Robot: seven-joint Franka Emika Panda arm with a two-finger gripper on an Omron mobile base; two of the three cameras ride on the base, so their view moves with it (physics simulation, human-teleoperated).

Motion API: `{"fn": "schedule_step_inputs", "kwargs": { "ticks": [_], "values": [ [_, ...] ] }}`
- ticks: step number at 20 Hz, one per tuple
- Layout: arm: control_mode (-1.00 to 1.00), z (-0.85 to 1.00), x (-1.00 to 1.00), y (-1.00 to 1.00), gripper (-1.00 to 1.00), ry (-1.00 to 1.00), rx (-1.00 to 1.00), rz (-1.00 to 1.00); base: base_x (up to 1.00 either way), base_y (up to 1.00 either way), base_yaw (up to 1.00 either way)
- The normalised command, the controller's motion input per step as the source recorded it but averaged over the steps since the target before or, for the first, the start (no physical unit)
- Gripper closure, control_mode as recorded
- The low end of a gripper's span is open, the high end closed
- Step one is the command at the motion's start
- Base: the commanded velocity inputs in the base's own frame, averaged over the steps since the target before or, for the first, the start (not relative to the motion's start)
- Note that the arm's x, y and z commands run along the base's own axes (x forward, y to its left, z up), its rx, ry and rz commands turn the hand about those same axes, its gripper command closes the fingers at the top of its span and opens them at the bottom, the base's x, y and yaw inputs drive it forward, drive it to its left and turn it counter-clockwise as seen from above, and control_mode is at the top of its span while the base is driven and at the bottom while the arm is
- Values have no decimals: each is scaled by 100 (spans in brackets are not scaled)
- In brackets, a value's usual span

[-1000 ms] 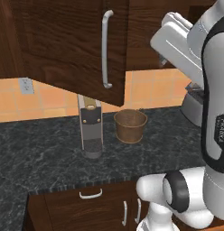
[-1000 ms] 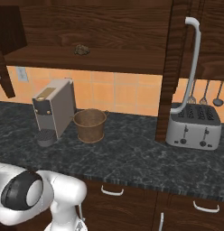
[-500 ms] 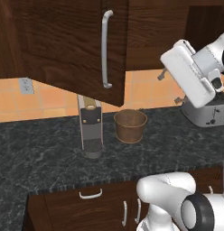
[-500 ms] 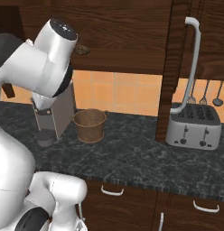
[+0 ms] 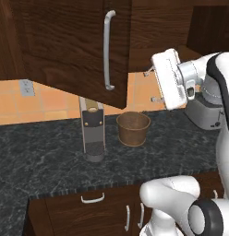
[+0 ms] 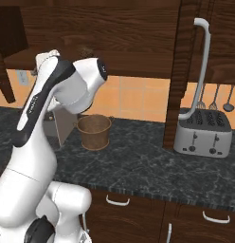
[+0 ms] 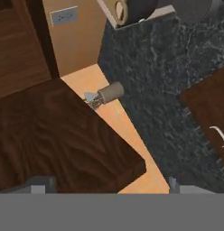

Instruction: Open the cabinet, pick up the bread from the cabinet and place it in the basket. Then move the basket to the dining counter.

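**Left base view.** The cabinet (image 5: 65,41) has its left door swung open, bar handle facing out. The gripper (image 5: 151,85) is raised at 3 o'clock of that door's lower edge. Its jaws are spread wide with nothing between them. On the black granite counter (image 5: 42,161) the basket (image 5: 133,129) stands upright just beside the coffee machine (image 5: 92,131), at its 3 o'clock. What shows of its inside looks empty.

**Right base view.** The bread (image 6: 83,49) is a small brownish lump on the cabinet's lowest board, set back from the front edge. It is at 12 o'clock of the basket and well above it. The toaster (image 6: 203,134) stands far off at the basket's 3 o'clock.

**Hand view.** A short tan container with speckled grey things standing in it is on the counter by the tiled wall.

**Handling.**
- **Bread:** likely light and soft, so easily crushed. It is small and roundish, so it may roll or be nudged off the edge. I would take it across the middle of its short width with a gentle squeeze.
- **Basket:** probably light and fairly stiff. With only small loop handles, pinching one wall at the rim seems the place, though it may tip once loaded.
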Motion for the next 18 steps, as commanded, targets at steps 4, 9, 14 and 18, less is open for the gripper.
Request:
{"fn": "schedule_step_inputs", "kwargs": {
  "ticks": [4,9,14,18],
  "values": [
    [-100,15,63,56,-100,12,37,34,0,0,0],
    [-100,24,22,76,-100,1,20,40,0,0,0],
    [-100,25,-16,100,-100,0,-21,33,0,0,0],
    [-100,16,-41,100,-100,0,-42,12,0,0,0]
  ]
}}
